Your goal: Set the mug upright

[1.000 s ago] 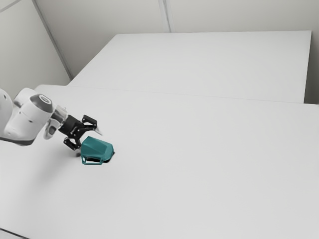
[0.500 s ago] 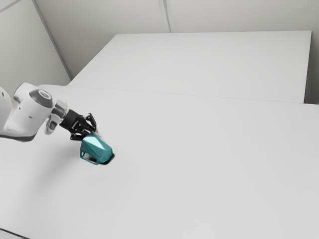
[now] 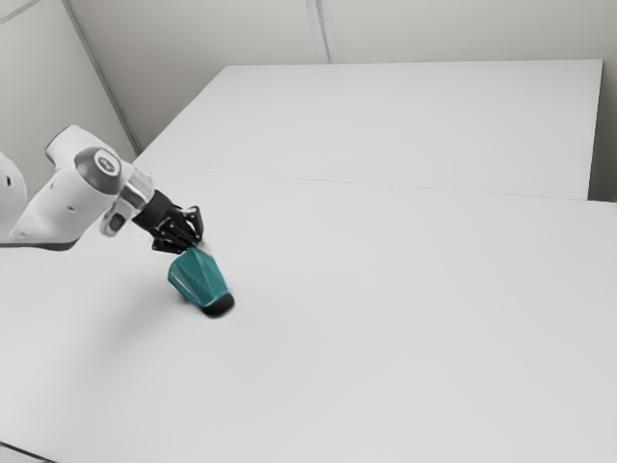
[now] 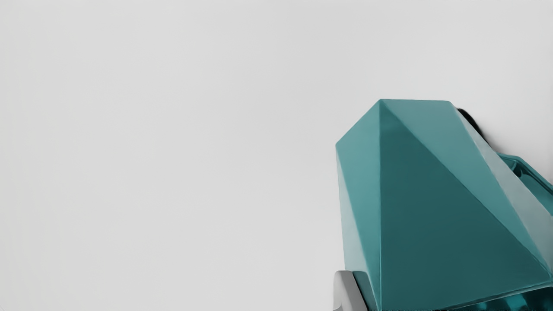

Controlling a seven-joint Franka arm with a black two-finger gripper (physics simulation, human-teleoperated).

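Observation:
My gripper (image 3: 196,246) is at the upper end of the teal faceted mug (image 3: 200,277) in the exterior view, its fingers drawn together on the mug's wall near the rim. The mug leans, its far end lower and toward the exterior view's right, above a dark shadow. In the wrist view, the gripper (image 4: 365,298) has one grey fingertip (image 4: 345,291) against the outside of the mug (image 4: 423,207); the other finger is hidden. Part of the handle (image 4: 533,179) juts out from the mug's side, and the dark opening lies at the bottom edge.
The white table (image 3: 386,318) stretches around the mug. Behind it in the exterior view is a large white raised panel or surface (image 3: 415,125), with pale walls beyond. A dark line, possibly a cable or edge (image 3: 24,452), crosses the lower left corner.
The gripper's fingers came together on the mug. Hand and mug then moved up and toward the exterior view's right, and the mug tipped steeper, its handle turning out of the exterior view.

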